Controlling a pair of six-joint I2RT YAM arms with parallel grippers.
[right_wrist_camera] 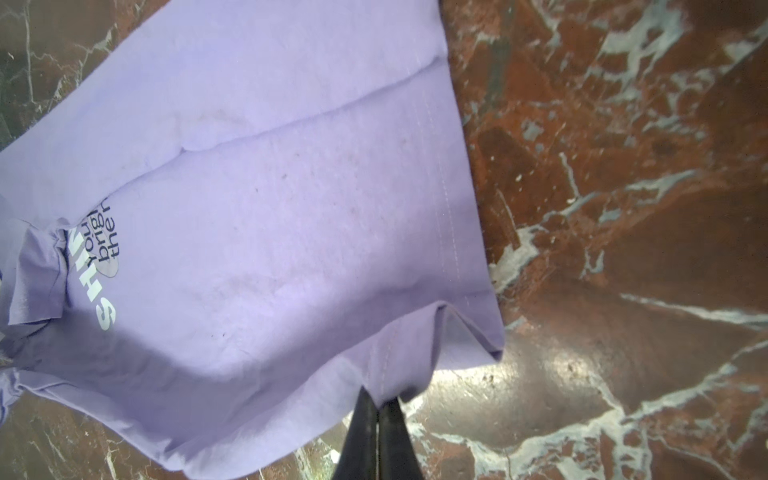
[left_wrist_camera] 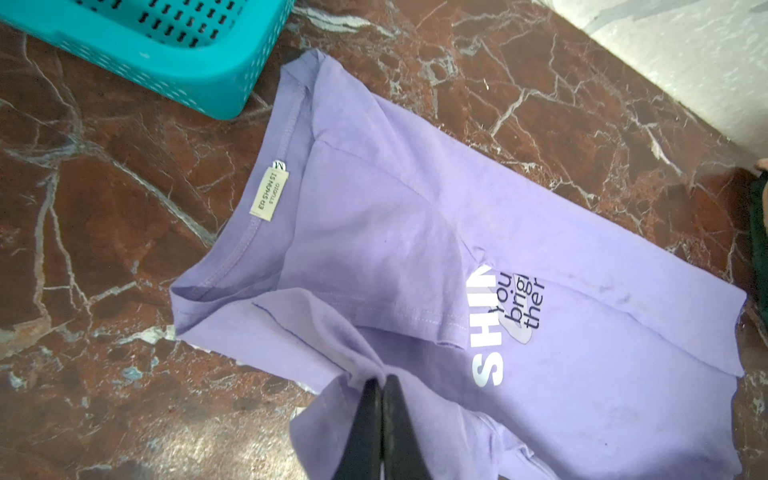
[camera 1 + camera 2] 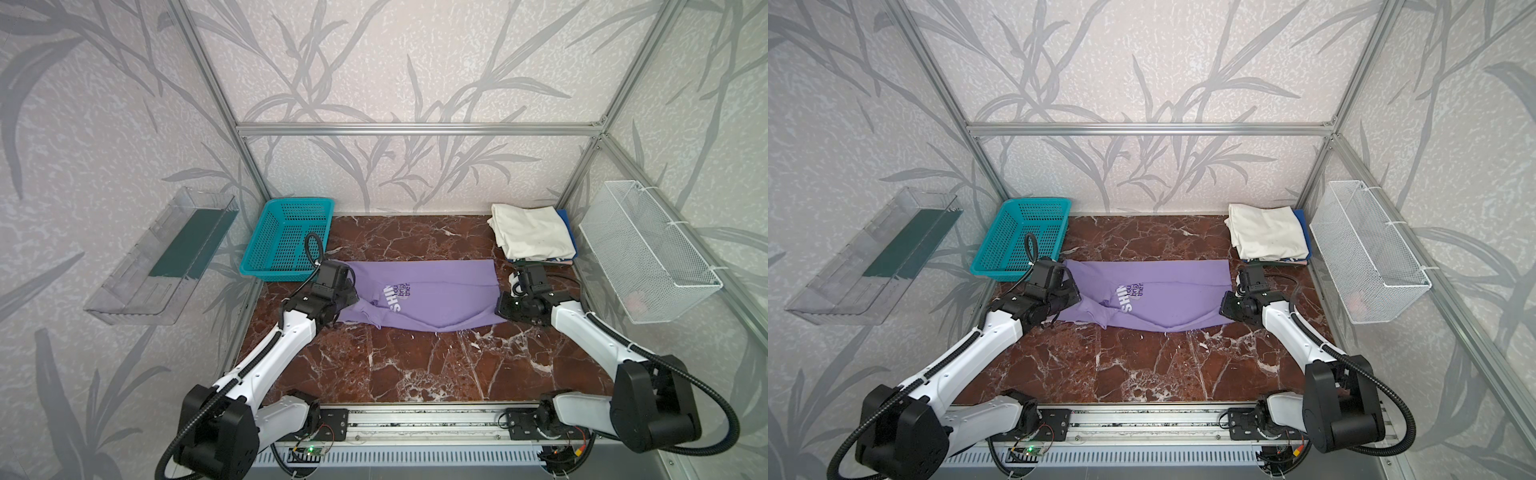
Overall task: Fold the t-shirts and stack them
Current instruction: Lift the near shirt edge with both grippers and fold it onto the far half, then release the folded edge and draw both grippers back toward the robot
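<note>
The marble table (image 3: 415, 365) carries the lavender t-shirt (image 3: 440, 299) at centre, partly folded. The stack, cream-white t-shirt (image 3: 532, 237) topmost, sits at 1 o'clock, which is likely the deposit point. The left gripper (image 2: 380, 380) is clamped on shoulder cloth at 8 o'clock, the right gripper (image 1: 376, 401) on the hem corner at 4 o'clock — paired grips should let the near edge lift evenly.

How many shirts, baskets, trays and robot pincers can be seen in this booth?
Shirts: 3 showing, purple shirt, cream shirt, blue shirt edge beneath it; the pile may hide more.
Baskets: 2, teal basket, white wire basket.
Trays: 1, clear wall tray.
Pincers: 2, left pincer, right pincer, both shut on the purple shirt.
Total: 8.
</note>
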